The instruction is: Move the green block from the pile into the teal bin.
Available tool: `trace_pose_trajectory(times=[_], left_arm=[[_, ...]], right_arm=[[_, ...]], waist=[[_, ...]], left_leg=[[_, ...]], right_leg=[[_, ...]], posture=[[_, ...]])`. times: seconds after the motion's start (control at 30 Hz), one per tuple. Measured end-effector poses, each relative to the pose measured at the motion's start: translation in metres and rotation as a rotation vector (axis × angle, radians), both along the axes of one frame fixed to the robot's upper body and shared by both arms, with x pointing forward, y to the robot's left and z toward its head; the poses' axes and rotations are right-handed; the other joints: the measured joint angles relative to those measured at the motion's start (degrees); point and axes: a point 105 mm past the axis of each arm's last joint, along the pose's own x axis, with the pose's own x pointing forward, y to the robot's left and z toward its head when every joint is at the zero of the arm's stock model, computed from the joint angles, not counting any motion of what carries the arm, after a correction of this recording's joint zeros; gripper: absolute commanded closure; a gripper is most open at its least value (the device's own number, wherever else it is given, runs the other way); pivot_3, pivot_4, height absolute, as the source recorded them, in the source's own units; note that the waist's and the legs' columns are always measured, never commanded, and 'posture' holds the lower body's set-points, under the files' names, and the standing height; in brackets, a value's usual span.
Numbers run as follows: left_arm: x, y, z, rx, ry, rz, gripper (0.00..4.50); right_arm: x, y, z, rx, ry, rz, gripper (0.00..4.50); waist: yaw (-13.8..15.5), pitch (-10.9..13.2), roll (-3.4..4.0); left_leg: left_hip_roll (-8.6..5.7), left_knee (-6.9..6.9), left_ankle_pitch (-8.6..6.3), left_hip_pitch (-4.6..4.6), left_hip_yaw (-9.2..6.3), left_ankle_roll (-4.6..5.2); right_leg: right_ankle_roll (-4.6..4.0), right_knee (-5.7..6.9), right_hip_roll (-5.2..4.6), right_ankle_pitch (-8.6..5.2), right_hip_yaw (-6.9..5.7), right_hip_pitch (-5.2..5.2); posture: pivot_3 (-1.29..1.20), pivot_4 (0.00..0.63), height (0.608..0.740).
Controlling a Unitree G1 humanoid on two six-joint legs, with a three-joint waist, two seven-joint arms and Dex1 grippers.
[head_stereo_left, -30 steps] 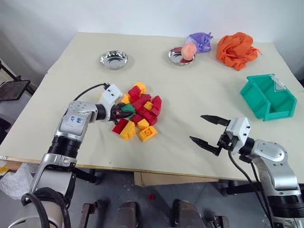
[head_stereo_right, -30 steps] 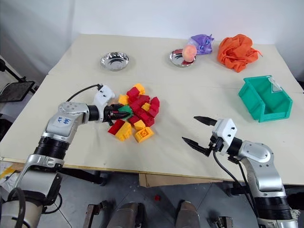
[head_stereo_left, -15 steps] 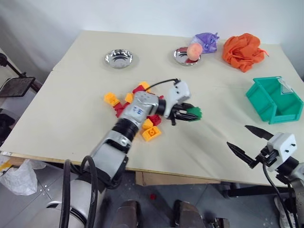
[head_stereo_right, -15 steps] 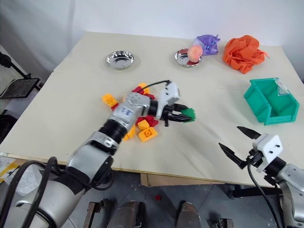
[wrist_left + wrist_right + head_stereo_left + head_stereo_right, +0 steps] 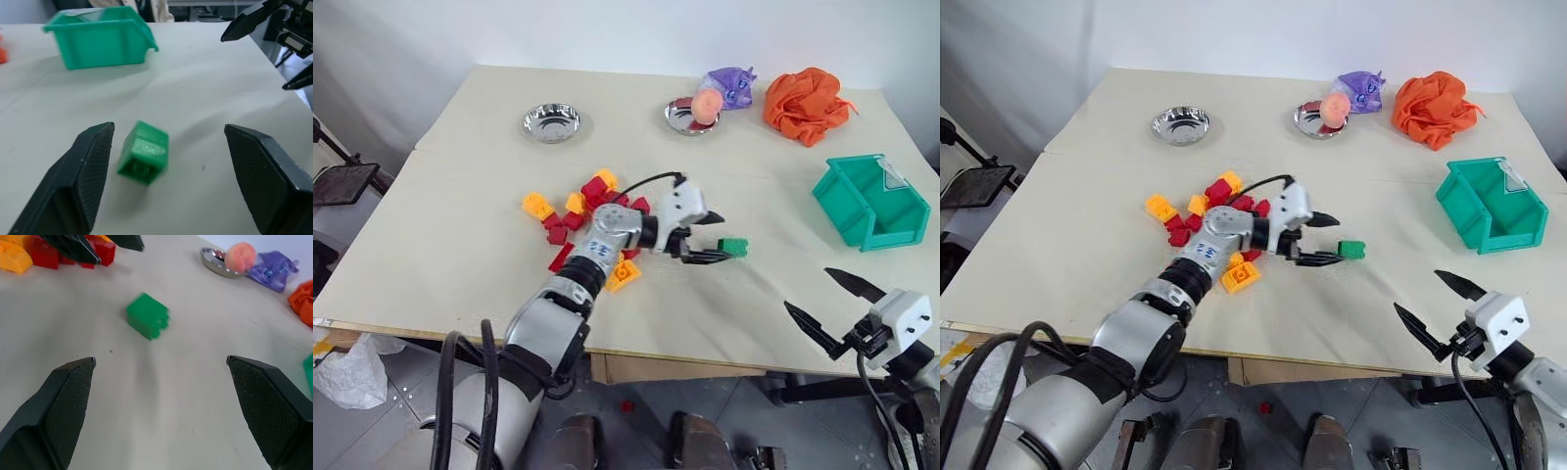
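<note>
Spreading our left gripper (image 5: 166,181) wide, we are leaving the small dark-green plastic brick (image 5: 144,152) free, well short of the teal plastic bin (image 5: 100,35), for our wide-open right gripper (image 5: 164,401).

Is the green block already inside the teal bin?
No, the green block lies on the bare table between the open fingers of the left tool, well short of the teal bin.

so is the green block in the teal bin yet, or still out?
Out. The green block lies on the table between the left gripper's open fingers, apart from the teal bin.
</note>
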Motion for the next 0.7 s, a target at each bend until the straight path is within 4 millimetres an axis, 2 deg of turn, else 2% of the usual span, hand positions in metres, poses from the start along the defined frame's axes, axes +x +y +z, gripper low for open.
trace_pose_trajectory(times=[0.07, 0.13, 0.2, 0.27, 0.3, 0.33, 0.37, 0.43, 0.53, 0.63, 0.7], left_arm=[[-0.001, 0.028, 0.001, -0.029, -0.029, 0.005, 0.77], [-0.004, 0.053, 0.003, -0.05, -0.066, 0.014, 0.41], [-0.01, 0.089, 0.001, -0.043, -0.108, 0.052, 0.05], [-0.02, 0.129, -0.007, -0.013, -0.131, 0.121, 0.05], [-0.022, 0.137, -0.009, -0.009, -0.132, 0.14, 0.05], [-0.03, 0.159, -0.014, 0.002, -0.135, 0.195, 0.05], [-0.035, 0.17, -0.017, 0.007, -0.127, 0.223, 0.05], [-0.045, 0.183, -0.018, -0.003, -0.119, 0.28, 0.05], [-0.058, 0.183, -0.011, -0.059, -0.119, 0.33, 0.05], [-0.069, 0.179, -0.006, -0.09, -0.114, 0.352, 0.05], [-0.075, 0.179, -0.009, -0.092, -0.094, 0.361, 0.05]], right_arm=[[0.007, 0.002, 0.002, -0.013, 0.004, 0.031, 0.0], [0.013, 0.003, 0.003, -0.027, 0.009, 0.062, 0.0], [0.02, 0.006, 0.006, -0.067, 0.023, 0.113, 0.0], [0.032, 0.006, 0.005, -0.096, 0.074, 0.152, 0.0], [0.035, 0.005, 0.005, -0.098, 0.089, 0.157, 0.0], [0.05, 0.012, 0.005, -0.124, 0.124, 0.193, 0.0], [0.057, 0.014, 0.006, -0.145, 0.148, 0.208, 0.0], [0.075, 0.025, 0.009, -0.192, 0.174, 0.244, 0.0], [0.103, 0.044, 0.021, -0.275, 0.179, 0.296, 0.0], [0.118, 0.051, 0.027, -0.361, 0.175, 0.323, 0.0], [0.13, 0.052, 0.025, -0.387, 0.21, 0.315, 0.0]], waist=[[-0.2, 0.0, 0.01], [-0.2, 0.0, 0.01], [-0.8, 0.0, 0.04], [-1.1, 0.0, 0.04], [-1.2, 0.0, 0.04], [-1.7, 0.0, 0.03], [-1.9, 0.0, 0.09], [-1.8, 0.0, 0.09], [-1.4, 0.0, 0.11], [-0.8, 0.0, 0.11], [-1.1, 0.0, 0.11]], left_leg=[[0.0, 0.01, 0.0, 0.0, 0.0, 0.0], [0.0, 0.04, 0.0, 0.0, -0.01, 0.0], [-0.01, 0.05, 0.0, 0.02, 0.0, 0.0], [0.02, 0.07, 0.0, 0.07, 0.01, 0.0], [0.04, 0.11, 0.0, 0.08, 0.03, 0.0], [0.05, 0.14, -0.02, 0.13, 0.1, -0.02], [0.01, 0.11, -0.01, 0.12, 0.08, -0.01], [0.05, 0.17, -0.01, 0.12, 0.03, -0.02], [0.02, 0.21, -0.02, 0.09, 0.03, -0.03], [0.02, 0.15, -0.04, 0.09, -0.01, -0.06], [0.02, 0.14, -0.04, 0.07, 0.04, -0.06]], right_leg=[[0.0, 0.0, 0.0, 0.0, 0.0, 0.0], [0.0, 0.03, 0.0, 0.0, 0.0, 0.02], [0.0, 0.08, -0.01, 0.0, 0.05, 0.03], [0.0, 0.11, 0.0, 0.0, 0.06, 0.03], [0.0, 0.12, 0.01, 0.0, 0.09, 0.03], [0.0, 0.14, 0.02, 0.0, 0.16, 0.03], [0.0, 0.2, -0.02, 0.0, 0.19, 0.03], [0.0, 0.2, 0.0, 0.0, 0.15, 0.05], [0.0, 0.2, -0.04, 0.0, 0.18, 0.04], [0.0, 0.17, -0.02, 0.0, 0.13, 0.04], [0.0, 0.13, -0.02, 0.0, 0.14, 0.04]], posture=[[0.0, 0.15, 0.74], [0.0, 0.15, 0.74], [0.0, 0.15, 0.74], [0.0, 0.15, 0.74], [0.0, 0.15, 0.74], [0.0, 0.15, 0.74], [0.0, 0.15, 0.74], [0.0, 0.15, 0.74], [0.0, 0.15, 0.74], [0.0, 0.15, 0.74], [0.0, 0.15, 0.74]])
